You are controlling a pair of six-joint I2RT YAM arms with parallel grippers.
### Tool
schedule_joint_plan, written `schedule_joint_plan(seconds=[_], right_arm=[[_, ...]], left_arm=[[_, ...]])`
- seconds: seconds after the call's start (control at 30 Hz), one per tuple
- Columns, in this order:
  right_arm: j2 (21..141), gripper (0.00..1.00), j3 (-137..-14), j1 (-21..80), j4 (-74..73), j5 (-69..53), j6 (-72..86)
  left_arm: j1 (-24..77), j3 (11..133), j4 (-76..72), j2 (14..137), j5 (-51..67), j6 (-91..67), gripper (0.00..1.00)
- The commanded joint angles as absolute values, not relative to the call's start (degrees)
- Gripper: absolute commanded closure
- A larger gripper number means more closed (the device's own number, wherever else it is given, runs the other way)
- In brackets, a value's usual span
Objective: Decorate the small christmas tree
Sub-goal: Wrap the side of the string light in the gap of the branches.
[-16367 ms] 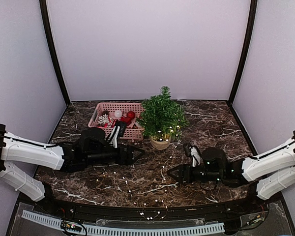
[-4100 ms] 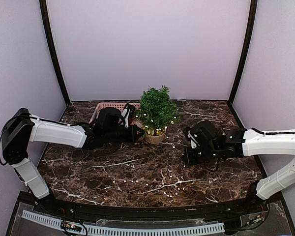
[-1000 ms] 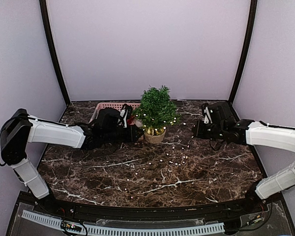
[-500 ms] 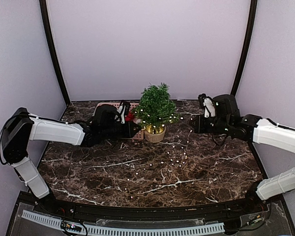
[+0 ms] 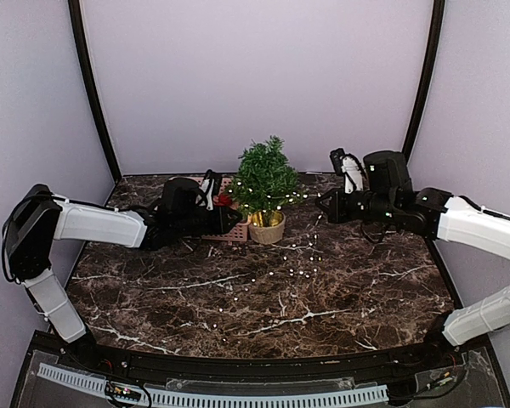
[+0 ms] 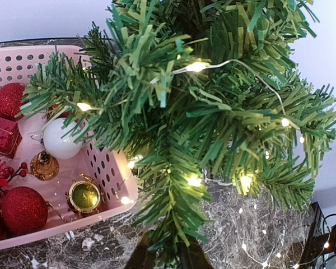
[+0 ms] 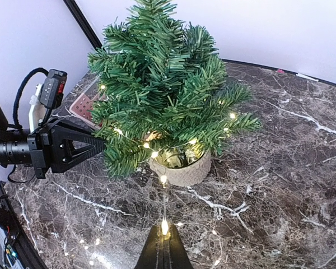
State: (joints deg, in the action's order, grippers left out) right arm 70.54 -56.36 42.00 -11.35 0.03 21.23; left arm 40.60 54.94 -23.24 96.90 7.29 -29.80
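Note:
The small christmas tree stands in its tan pot at the table's back middle, with lit fairy lights wound through its lower branches and trailing over the marble. My right gripper hovers just right of the tree, shut on the light string, with a glowing bulb at its tips. My left gripper reaches into the tree's low left side. In the left wrist view its fingers stand a little apart with a green branch between them; a firm pinch is not visible.
A pink basket sits left of the tree, against it, holding red balls, a white ball, gold bells and a red gift box. Loose lights trail toward the table's front. Walls close off the back and sides.
My right gripper has carried the light string up and back, level with the tree's right side. The left arm has pushed slightly farther back at the tree's base.

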Motion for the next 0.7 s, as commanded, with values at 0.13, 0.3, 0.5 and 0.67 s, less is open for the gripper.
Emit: schedule_joint_plan(seconds=[0.13, 0.3, 0.5, 0.67], right_arm=[[71.21, 1.00, -57.16, 42.88, -10.46, -1.51, 20.14], [70.96, 1.00, -55.94, 43.34, -10.51, -3.40, 20.88], [70.80, 1.00, -54.82, 44.01, -9.86, -4.02, 21.51], [71.11, 1.00, -54.94, 44.08, -8.70, -3.23, 22.49]], left_arm=[[40.14, 53.45, -24.35, 94.95, 7.45, -28.45, 0.81], [40.17, 51.31, -23.94, 91.89, 5.27, -28.07, 0.68], [40.50, 46.13, -23.40, 84.99, 0.97, -28.78, 0.47], [44.03, 44.85, -22.91, 81.96, -2.45, -30.29, 0.29]])
